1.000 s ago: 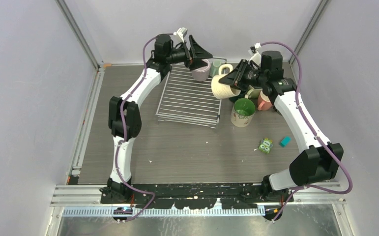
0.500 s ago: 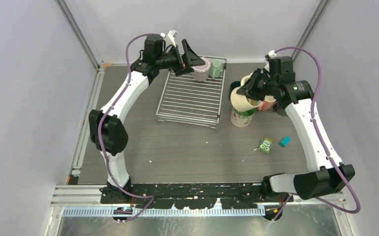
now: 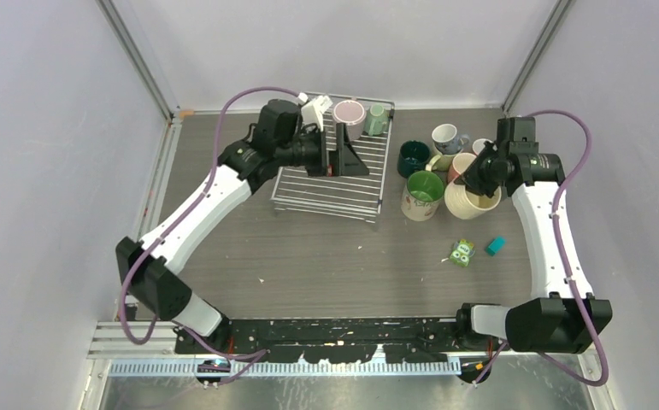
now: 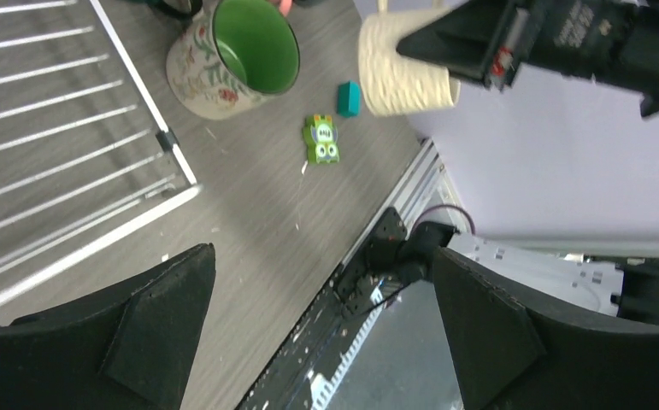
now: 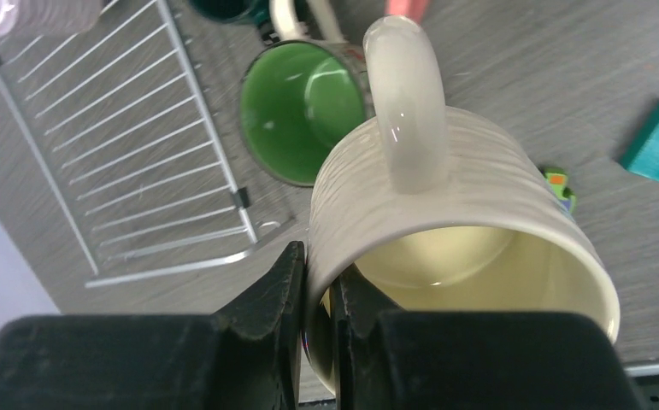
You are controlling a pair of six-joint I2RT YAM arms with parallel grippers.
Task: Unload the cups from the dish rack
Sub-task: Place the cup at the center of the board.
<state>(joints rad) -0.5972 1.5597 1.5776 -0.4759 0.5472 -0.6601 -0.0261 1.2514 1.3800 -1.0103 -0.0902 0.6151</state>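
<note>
The left gripper (image 3: 349,160) hangs over the flat silver wire dish rack (image 3: 321,186), jaws spread wide and holding nothing. At the rack's far edge stand a mauve ceramic mug (image 3: 349,116) and a pale green mug (image 3: 377,120). Well right of the rack, the right gripper (image 3: 480,188) is clenched on the wall of a ribbed cream mug (image 3: 465,205), one finger inside and one outside; whether the mug touches the table I cannot tell. Just beside the rack's right side sits a flower-printed mug with a green inside (image 3: 422,195). Beyond it cluster a dark teal mug (image 3: 412,157), a white patterned mug (image 3: 447,137) and a salmon pink mug (image 3: 460,168). White lettering on the right arm's black housing (image 4: 578,30) is too blurred to read.
</note>
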